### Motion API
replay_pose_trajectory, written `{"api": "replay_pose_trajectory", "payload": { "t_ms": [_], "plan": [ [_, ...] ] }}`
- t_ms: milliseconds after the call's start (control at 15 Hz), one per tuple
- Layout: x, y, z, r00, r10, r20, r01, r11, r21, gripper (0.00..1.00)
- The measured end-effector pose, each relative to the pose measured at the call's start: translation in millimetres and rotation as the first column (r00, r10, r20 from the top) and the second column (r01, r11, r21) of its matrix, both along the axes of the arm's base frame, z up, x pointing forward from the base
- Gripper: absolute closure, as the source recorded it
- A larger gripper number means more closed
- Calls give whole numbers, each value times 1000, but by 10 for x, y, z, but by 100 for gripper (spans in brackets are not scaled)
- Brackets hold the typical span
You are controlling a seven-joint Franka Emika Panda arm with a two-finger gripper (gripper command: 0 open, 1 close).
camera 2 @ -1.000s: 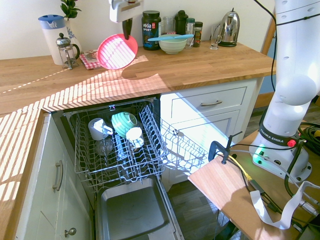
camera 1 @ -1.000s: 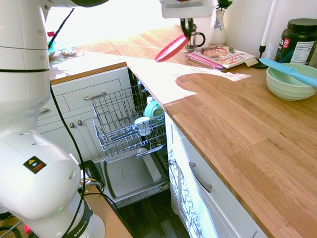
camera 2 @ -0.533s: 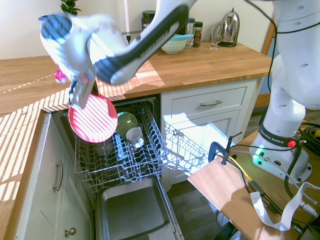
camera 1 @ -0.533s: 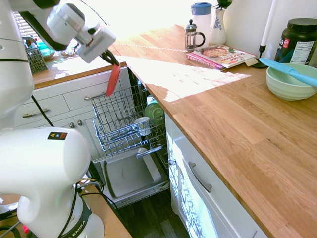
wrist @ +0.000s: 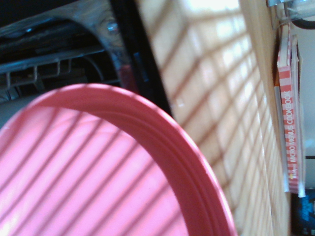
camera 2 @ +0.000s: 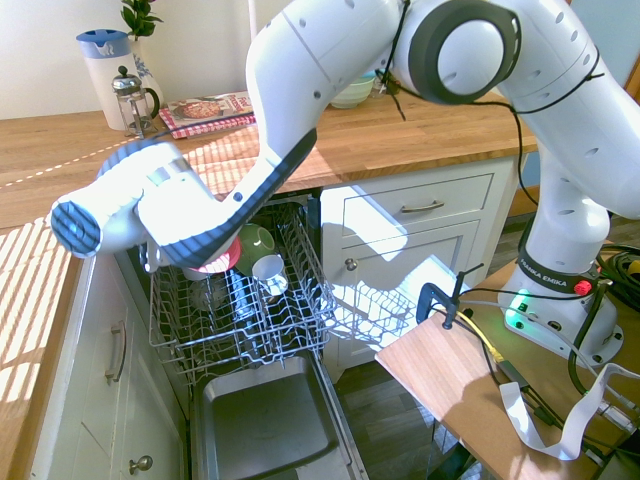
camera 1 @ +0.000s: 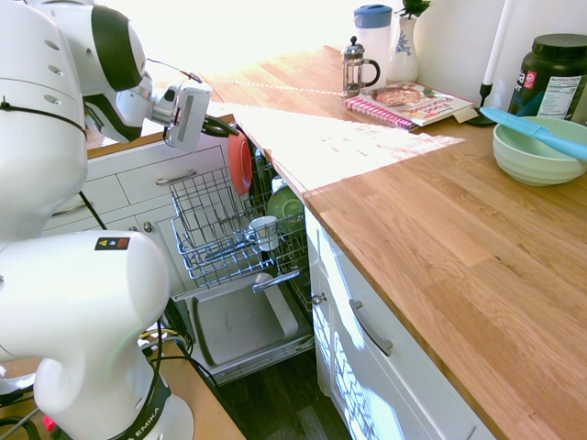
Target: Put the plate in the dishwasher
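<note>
The coral-pink plate (camera 1: 240, 163) stands on edge, red and nearly upright, over the back of the dishwasher's grey wire rack (camera 1: 220, 229), close to the counter's edge. My gripper (camera 1: 227, 130) is shut on the plate's upper rim. In the second exterior view the arm's wrist covers the gripper, and only a pink sliver of the plate (camera 2: 214, 263) shows above the rack (camera 2: 230, 310). The plate (wrist: 98, 172) fills the lower left of the wrist view. The dishwasher's grey inner door panel (camera 1: 240, 323) lies open below the rack.
In the rack sit a green bowl (camera 1: 286, 203) and a white cup (camera 1: 264, 231). On the wooden counter (camera 1: 440, 238) are a pale green bowl (camera 1: 537, 151) with a blue spatula, a cookbook (camera 1: 413, 99) and a French press (camera 1: 359, 66). White drawers (camera 1: 174, 176) flank the dishwasher.
The arm has swung the plate from above the counter down to the dishwasher. Since half a second ago the plate moved deeper, toward the rack's back by the counter edge.
</note>
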State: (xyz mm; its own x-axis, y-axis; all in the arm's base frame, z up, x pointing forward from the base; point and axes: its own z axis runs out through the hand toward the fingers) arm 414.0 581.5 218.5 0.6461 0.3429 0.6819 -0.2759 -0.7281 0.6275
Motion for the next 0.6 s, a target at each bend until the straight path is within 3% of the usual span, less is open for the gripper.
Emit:
{"api": "replay_pose_trajectory", "payload": {
  "t_ms": [200,267,400,600],
  "plan": [
    [-27,154,-306,998,29,-58,-31,999,-26,100],
    [26,163,-338,995,33,-96,-35,999,-17,0],
    [166,147,-366,981,31,-193,-32,999,1,0],
    [309,145,-430,936,46,-349,-38,999,29,0]
  ]
}}
